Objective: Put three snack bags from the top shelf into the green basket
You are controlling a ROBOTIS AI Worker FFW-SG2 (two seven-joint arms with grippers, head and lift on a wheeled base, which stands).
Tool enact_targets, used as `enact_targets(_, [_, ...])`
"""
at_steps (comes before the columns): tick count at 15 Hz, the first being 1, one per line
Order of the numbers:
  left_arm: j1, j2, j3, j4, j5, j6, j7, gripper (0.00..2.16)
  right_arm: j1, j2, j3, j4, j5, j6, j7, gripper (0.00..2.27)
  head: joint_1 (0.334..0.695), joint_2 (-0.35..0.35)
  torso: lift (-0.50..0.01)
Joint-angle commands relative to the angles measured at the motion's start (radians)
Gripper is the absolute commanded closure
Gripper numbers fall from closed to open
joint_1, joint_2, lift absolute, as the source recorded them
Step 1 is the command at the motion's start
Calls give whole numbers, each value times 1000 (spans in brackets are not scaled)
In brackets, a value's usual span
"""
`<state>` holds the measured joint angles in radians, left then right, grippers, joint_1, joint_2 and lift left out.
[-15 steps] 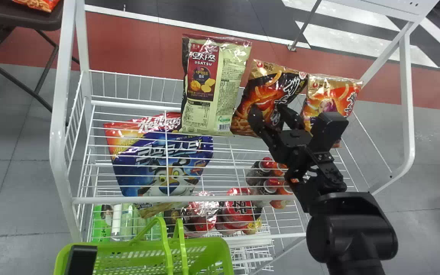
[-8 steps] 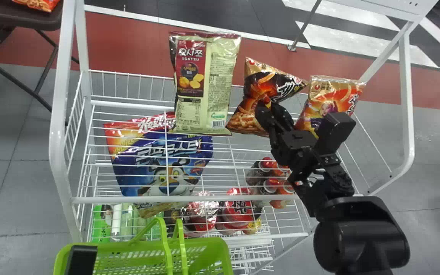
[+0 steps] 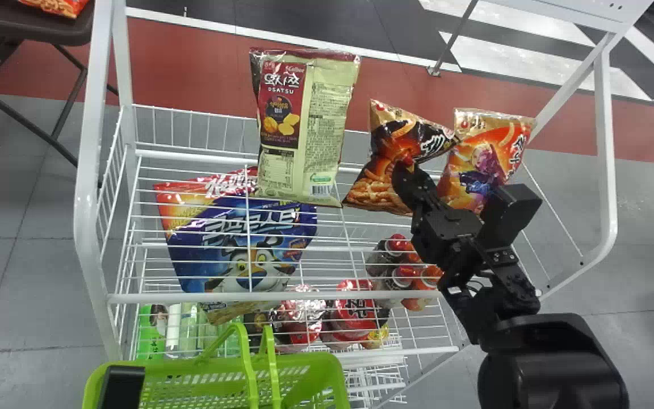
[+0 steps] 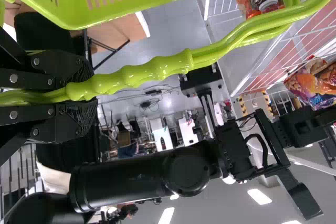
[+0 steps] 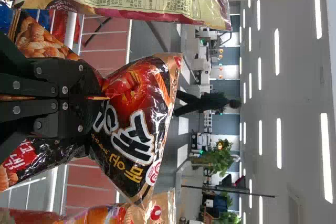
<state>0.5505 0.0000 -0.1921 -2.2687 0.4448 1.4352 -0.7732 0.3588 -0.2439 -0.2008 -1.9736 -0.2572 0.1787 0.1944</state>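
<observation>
- The right end effector (image 3: 405, 166) is clamped on the dark snack bag (image 3: 386, 142), its two fingers pinching the wrapper at its middle, so the bag bulges on both sides of them.
- Just left of that end effector stands the beige snack bag (image 3: 307, 130), upright at the top shelf (image 3: 191, 154).
- Just to its right stands the orange snack bag (image 3: 491, 150).
- Well apart from it, nearer the robot and to the left, is the green basket (image 3: 304, 361).
- The left end effector (image 3: 121, 386) is beside the basket; in its wrist view, the left end effector (image 4: 84, 92) is closed around the basket's handle (image 4: 142, 74).
</observation>
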Motion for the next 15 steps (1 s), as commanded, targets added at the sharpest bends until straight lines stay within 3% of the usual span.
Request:
enact_targets(1, [2,-3,-3,0,0,0,0,2142,20,-2,-17,-22,1,-8,0,2108,695,-350,-50])
enact_targets(6, [3,-3,-18,-2,-9,0,3,2142,74,-25,-80,-94,7,-47,0,2108,695,-350,-50])
enact_targets(9, [3,-3,-18,0,-12,0,6,2142,158,-25,-135,-223,-47,-38,34,2108,695,-350,-50])
enact_targets(11, [3,-3,-18,0,-14,-3,8,2145,232,-11,-193,-347,-108,38,92,2111,695,-350,-50])
enact_targets(15, [2,-3,-4,0,-14,-28,5,2145,299,32,-391,-481,-329,397,303,2108,695,-350,-50])
